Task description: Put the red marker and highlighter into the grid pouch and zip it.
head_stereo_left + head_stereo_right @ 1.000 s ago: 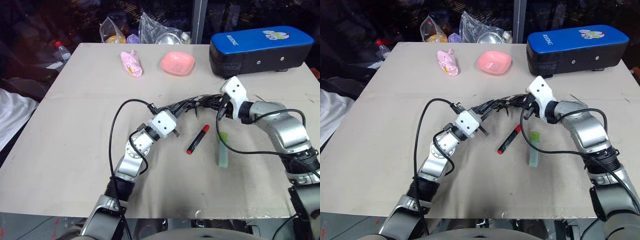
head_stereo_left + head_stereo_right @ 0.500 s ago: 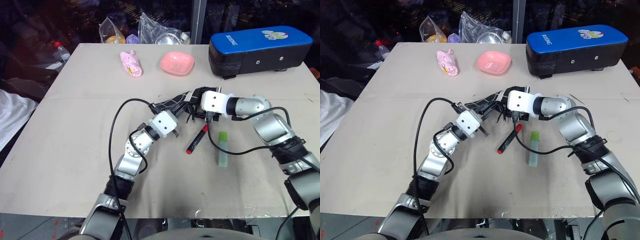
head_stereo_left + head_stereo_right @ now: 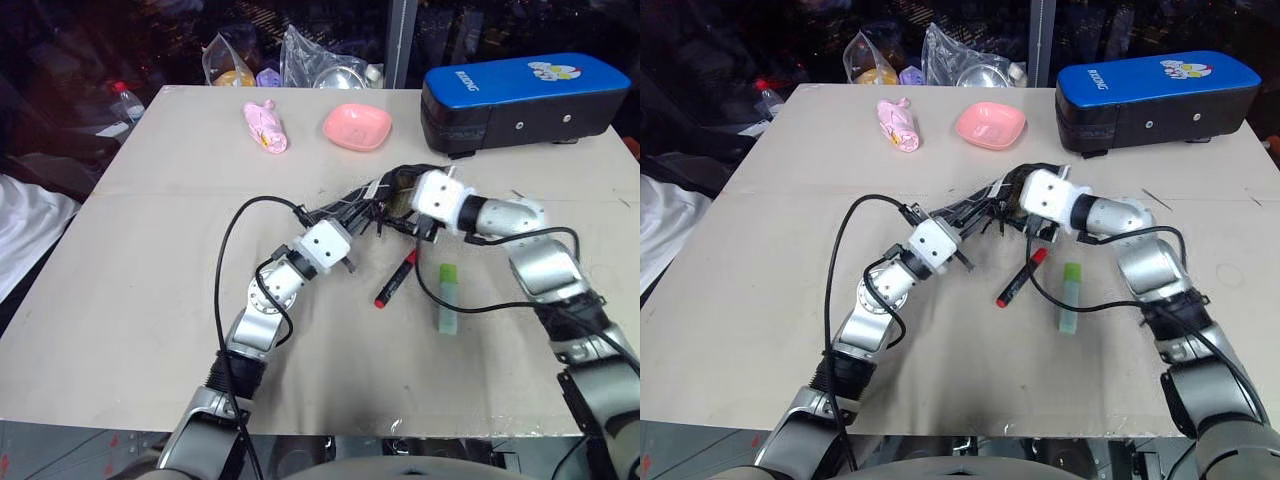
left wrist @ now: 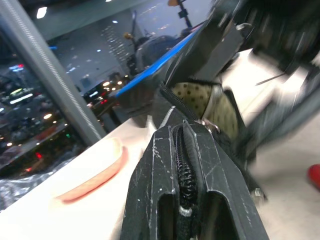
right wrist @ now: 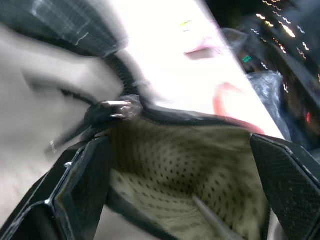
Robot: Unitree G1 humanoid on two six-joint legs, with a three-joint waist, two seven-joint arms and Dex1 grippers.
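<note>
Slim red marker pen (image 3: 396, 278) with a black middle section lies on the pale beige tabletop (image 3: 150, 250). Just right of the marker: chunky pale translucent highlighter stick (image 3: 446, 298), light-green cap. Just behind the marker: black fabric pouch with white grid lines (image 3: 372, 200); its lining is cream with dark dots (image 5: 190, 170), its zipper black (image 4: 184, 165). Further behind the marker: shallow pink dish (image 3: 356, 125); left of that, a pink wrapped packet with a yellow patch (image 3: 265, 125). Behind and right of the marker: hard case, blue top with a small white cartoon print, black sides (image 3: 520, 95).
</note>
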